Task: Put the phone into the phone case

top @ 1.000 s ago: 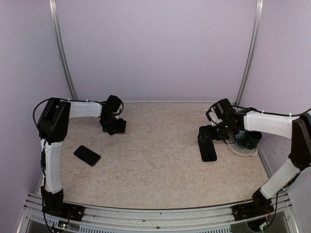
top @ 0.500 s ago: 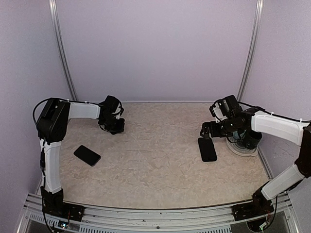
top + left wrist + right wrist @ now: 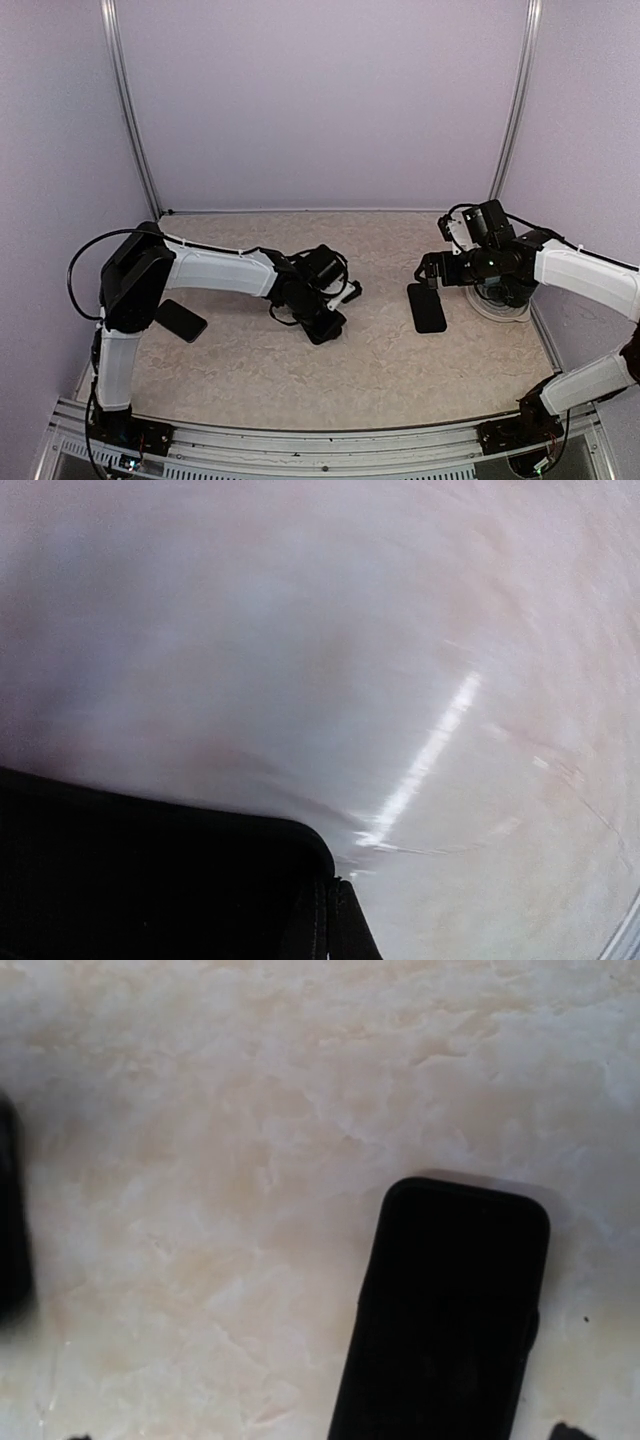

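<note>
**Stage of the task: early, nothing yet assembled.** Two flat black slabs are seen on the counter [image 3: 390, 385], well apart from each other. The left slab [image 3: 186, 322], partly covered by the left arm [image 3: 135, 290], is judged from its glossy face to be the phone. The right slab [image 3: 427, 308], matte and with a faint raised edge in the right wrist view, is judged to be the phone case. Neither reading can be confirmed from the views given.

The left gripper [image 3: 328, 322] is placed low over the middle of the counter, between the two slabs and touching neither. Its fingers [image 3: 150, 880] are pressed together on the edge of a third flat black slab. The right gripper [image 3: 432, 273] is held above the far end of the right slab, with its fingers spread wide and nothing gripped.

No part of the insertion is shown as done: both slabs on the counter are lying flat and neither is grasped. The phone is yet to be picked up, carried across to the case, squared with its opening and pressed in.
</note>
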You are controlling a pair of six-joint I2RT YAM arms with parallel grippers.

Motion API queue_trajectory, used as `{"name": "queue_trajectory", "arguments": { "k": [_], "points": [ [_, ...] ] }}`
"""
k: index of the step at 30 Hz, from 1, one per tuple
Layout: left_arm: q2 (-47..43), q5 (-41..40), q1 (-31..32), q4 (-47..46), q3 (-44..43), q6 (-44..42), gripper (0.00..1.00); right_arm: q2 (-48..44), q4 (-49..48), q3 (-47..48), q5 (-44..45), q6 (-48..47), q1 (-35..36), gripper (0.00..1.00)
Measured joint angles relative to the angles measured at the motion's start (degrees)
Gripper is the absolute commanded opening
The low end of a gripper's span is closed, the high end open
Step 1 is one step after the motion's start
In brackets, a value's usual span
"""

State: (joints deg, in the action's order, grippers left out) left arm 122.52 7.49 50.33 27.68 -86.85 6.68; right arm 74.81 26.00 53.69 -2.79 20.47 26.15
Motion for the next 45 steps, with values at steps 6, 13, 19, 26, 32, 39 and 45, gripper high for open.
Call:
{"name": "queue_trajectory", "arguments": {
  "k": [6, 13, 19, 26, 32, 39, 45],
  "points": [
    [0.00, 6.86, 13.09, 4.72, -0.22, -4.70, 0.00, -4.70, -0.66, -2.34, -0.61, 0.15, 0.00, 0.99],
    [0.22, 7.37, 14.19, 8.81, -2.12, -11.93, 0.00, -5.95, -1.03, -3.34, -1.44, 0.39, -0.02, 0.99],
    [-0.90, 7.91, 14.27, 11.10, -0.50, -18.62, 0.03, -6.60, -1.09, -3.41, -1.53, 0.42, -0.02, 0.99],
    [-3.15, 7.50, 14.34, 15.10, 1.20, -21.99, 0.57, -6.34, -1.51, -3.41, -2.29, 0.39, -0.02, 0.99],
    [-4.85, 5.68, 14.08, 12.00, 1.22, -18.47, 0.79, -6.29, -1.53, -3.41, -2.75, 0.42, -0.02, 0.99],
    [-20.98, -10.67, 5.18, -5.99, 7.63, 4.33, 0.99, -6.34, -2.80, -3.87, -3.54, 0.31, -0.04, 0.99],
    [-38.53, -41.75, -7.65, -8.37, 20.44, 32.09, 0.99, -7.48, -7.50, -5.14, 1.09, 1.53, -0.09, 0.99]
  ]
}}
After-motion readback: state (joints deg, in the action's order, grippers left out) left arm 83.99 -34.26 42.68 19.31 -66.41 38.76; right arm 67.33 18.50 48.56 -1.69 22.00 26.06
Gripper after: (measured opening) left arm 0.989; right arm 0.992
